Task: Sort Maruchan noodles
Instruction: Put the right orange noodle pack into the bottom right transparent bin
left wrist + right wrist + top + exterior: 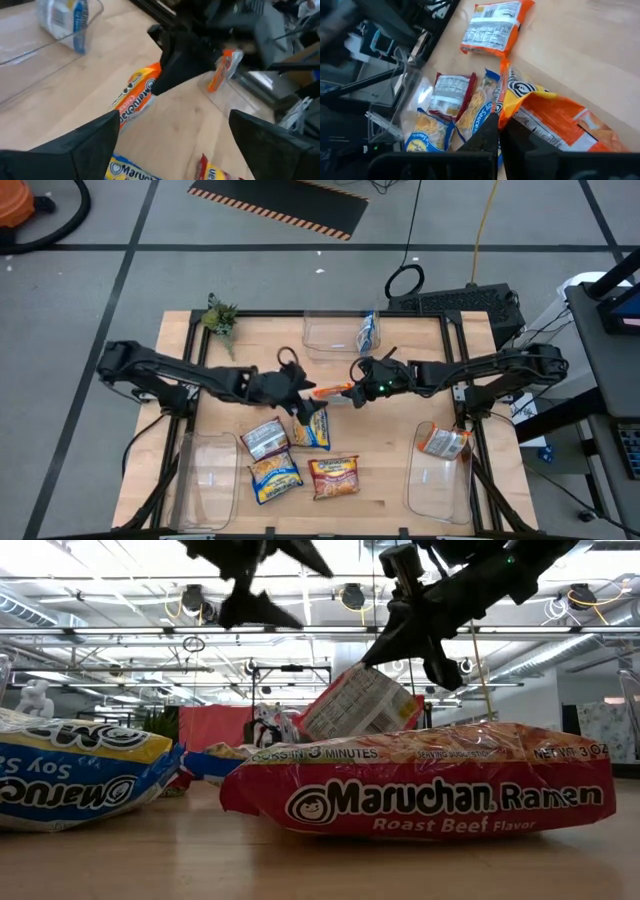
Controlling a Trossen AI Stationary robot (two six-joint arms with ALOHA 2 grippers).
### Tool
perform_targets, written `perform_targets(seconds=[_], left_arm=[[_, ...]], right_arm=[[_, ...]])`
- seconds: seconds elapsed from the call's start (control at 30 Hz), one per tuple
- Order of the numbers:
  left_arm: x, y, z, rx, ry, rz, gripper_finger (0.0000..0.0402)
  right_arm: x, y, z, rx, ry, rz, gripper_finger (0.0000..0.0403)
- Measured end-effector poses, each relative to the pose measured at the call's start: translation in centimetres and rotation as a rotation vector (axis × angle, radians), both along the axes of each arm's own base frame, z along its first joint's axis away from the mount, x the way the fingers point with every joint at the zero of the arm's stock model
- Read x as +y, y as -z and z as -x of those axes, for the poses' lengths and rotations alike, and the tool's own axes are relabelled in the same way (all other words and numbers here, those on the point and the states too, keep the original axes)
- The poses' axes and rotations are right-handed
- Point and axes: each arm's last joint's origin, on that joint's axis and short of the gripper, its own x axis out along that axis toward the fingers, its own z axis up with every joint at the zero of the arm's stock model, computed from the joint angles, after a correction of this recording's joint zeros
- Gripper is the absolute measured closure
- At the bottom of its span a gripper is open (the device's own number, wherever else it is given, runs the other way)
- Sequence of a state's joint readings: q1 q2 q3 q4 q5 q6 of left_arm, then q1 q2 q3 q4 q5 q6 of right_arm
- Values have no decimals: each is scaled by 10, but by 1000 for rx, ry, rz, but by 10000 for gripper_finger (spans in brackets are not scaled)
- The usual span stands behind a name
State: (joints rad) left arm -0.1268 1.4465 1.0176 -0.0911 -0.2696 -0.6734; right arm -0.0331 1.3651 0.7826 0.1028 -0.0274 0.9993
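The wooden surface point(390, 470) is carrying three clear bins and several noodle packets. I am using the orange packet point(333, 390) in the middle of the surface as the landmark.

The far bin point(325, 332) is standing beyond the orange packet and is holding a blue-and-white packet point(368, 332). The left bin point(208, 480) is lying near and to the left of it. The right bin point(440, 470) is lying near and to the right of it, with one orange packet point(443, 442) inside.

The right gripper point(352, 392) is hanging just right of the landmark packet, and its fingers point(492, 135) are clenching on the edge of this packet, lifting it above the surface. The left gripper point(303, 398) is hanging just left of the same packet, and its fingers point(90, 142) are standing released, wide apart, not touching it.

Nearer than the landmark, four packets are lying flat close together: a blue-yellow one point(312, 427), a silver one point(265, 439), a yellow one point(275, 475) and a red one point(334, 476).

A small plant point(220, 318) is standing at the far left corner.
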Motion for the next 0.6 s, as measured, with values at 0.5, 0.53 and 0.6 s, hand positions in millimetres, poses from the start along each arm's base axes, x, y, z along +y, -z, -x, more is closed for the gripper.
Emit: perform_targets(seconds=[0.5,0.53,0.6], left_arm=[[19,56,-28,210,198,-215,21],[21,59,-31,203,233,-213,21],[24,64,-37,173,298,-204,21]], right_arm=[[2,-4,3,-14,-160,-33,403],[2,-4,3,-15,-167,-32,403],[2,-4,3,-16,-184,-30,403]])
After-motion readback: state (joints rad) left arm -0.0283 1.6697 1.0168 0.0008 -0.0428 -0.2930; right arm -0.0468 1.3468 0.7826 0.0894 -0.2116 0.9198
